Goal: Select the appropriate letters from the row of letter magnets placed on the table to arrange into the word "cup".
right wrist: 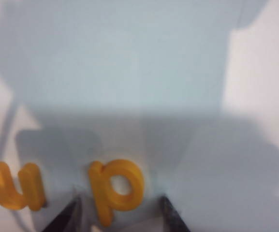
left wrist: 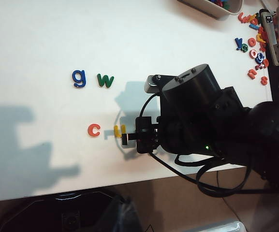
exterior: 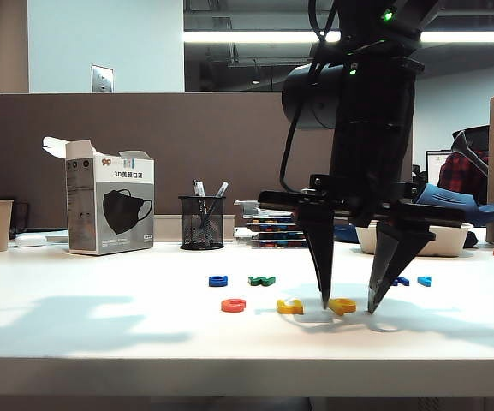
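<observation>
On the white table, going left to right, the front line reads: a red-orange c, a yellow u just beside it, and a yellow p next along. So the word looks spelled out, all three letters lying flat and close together.

Behind them sit the leftovers: a blue letter and a green letter, then two more bluish ones farther right, partly hidden by the arm.

The right pincer points straight down over the p, its fingers spread apart on either side of the letter and not clamping it. The left pincer is not in view; its wrist camera looks down from above at the c and u.

By my judgement, only lifting the right arm clear remains.
</observation>
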You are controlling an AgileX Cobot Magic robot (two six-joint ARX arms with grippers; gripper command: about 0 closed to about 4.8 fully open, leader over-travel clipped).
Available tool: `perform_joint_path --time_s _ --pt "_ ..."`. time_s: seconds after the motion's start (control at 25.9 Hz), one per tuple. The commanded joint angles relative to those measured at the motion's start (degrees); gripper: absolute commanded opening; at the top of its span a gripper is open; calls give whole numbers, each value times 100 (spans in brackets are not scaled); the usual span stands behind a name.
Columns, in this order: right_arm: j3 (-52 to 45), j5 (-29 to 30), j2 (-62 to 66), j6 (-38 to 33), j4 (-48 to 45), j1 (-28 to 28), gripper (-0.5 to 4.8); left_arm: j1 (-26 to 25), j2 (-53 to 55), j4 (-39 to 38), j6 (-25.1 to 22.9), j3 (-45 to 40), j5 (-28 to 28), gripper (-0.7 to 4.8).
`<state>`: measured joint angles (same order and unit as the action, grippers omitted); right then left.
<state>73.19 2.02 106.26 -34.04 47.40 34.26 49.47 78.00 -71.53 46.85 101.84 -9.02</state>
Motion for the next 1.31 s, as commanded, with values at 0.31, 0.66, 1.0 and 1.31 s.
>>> perform_joint_path --time_s 0.31,0.66,1.0,1.31 --pt "-9 199 -17 -2 -55 -4 227 4 -15 50 11 20 2 -5" --pt "282 31 -17 111 177 -33 226 4 -15 52 11 20 2 -5" --pt "1001 -319 -31 345 800 -52 225 4 -15 52 11 20 0 -5" --pt "1303 -859 -529 723 986 -273 187 4 -15 52 11 20 2 -5"
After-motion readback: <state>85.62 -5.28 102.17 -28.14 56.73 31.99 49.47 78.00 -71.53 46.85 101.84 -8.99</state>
